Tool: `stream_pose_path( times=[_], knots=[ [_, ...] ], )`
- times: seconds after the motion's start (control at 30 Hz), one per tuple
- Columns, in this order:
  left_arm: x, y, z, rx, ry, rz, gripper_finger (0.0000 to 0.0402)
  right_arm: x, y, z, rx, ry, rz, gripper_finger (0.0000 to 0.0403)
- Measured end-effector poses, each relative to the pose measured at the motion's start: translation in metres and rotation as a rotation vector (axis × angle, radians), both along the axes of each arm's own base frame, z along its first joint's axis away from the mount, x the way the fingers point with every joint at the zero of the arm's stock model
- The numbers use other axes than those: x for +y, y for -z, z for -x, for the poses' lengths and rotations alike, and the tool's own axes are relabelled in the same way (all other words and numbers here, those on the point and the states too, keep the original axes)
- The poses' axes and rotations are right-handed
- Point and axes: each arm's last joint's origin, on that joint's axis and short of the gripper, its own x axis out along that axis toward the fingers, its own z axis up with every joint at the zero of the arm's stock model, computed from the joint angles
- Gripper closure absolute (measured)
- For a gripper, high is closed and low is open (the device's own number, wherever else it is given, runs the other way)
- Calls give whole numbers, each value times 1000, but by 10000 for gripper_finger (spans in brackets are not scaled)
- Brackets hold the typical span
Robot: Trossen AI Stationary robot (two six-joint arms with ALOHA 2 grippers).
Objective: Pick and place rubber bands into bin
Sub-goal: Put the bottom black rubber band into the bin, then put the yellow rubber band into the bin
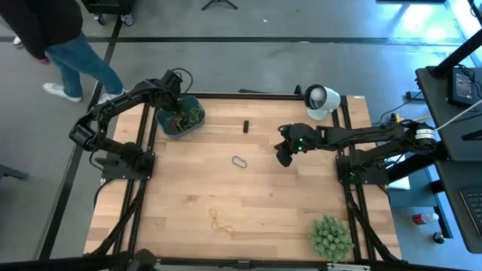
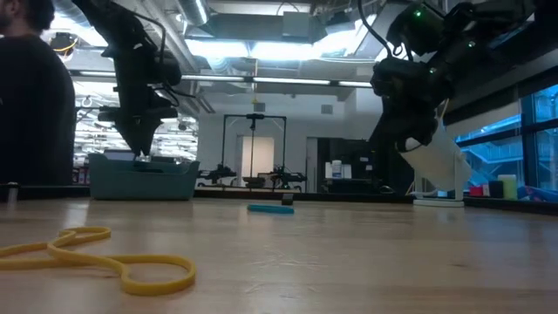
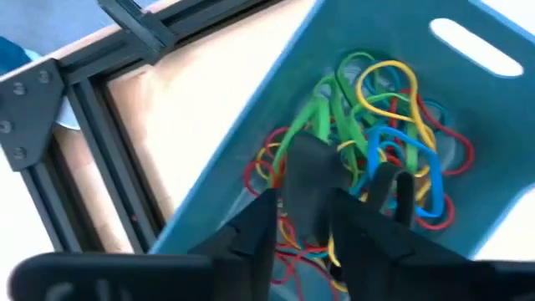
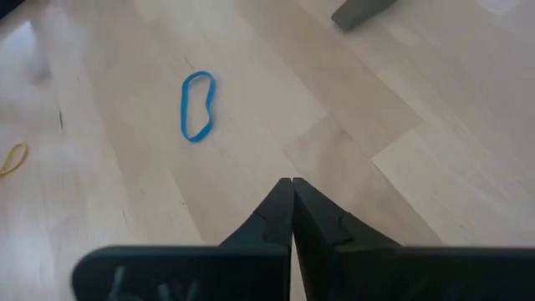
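The teal bin (image 1: 181, 119) sits at the table's far left corner and holds a tangle of green, red, yellow and blue rubber bands (image 3: 376, 142). My left gripper (image 3: 351, 180) is open and points down into the bin, with its fingertips over the pile; the low view puts it at the bin's rim (image 2: 139, 146). A blue band (image 1: 239, 161) lies flat mid-table, also seen as the blue band (image 4: 198, 104). A yellow band (image 1: 218, 220) lies flat near the near edge. My right gripper (image 1: 285, 154) is shut, raised above bare wood to the right of the blue band. My left gripper reaches into the bin from above, its fingertips (image 3: 305, 167) above the heap of bands. A blue loop (image 3: 380, 155) shows in the gap between the fingers. I cannot tell whether the fingers touch any band.
A small dark block (image 1: 245, 126) lies on the far middle of the table. A white cup-like object (image 1: 320, 102) stands at the far right corner and a spiky green ball (image 1: 331, 237) at the near right. A person (image 1: 53, 38) stands beyond the far left corner.
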Motion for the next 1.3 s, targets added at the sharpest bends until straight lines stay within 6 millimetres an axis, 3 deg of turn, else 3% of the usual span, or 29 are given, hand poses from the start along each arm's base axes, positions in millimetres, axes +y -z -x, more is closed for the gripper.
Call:
stream_pose_path(
  times=[0.17, 0.33, 0.57, 0.77, 0.93, 1.13, 1.3],
  knots=[
    [1, 0, 2, -5, 5, 8, 259, -2, 0, 0, 0, 10, 0, 393],
    [-2, -1, -1, -74, 15, 45, 250, -2, 0, 0, 1, 5, 4, 393],
    [-34, -14, -30, -132, 38, 10, 273, -2, 0, 0, 13, -47, 58, 393],
    [-86, -16, -73, -176, 128, 4, 327, -2, 0, 0, 13, -47, 58, 393],
    [-140, -18, -103, -277, 186, 14, 393, -2, 0, 0, 13, -46, 57, 393],
    [-211, -19, -120, -395, 235, 74, 399, -2, 0, 1, 21, -75, 86, 393],
    [-262, -8, -121, -419, 168, 148, 400, -2, 0, 1, 32, -128, 139, 393]
  ],
)
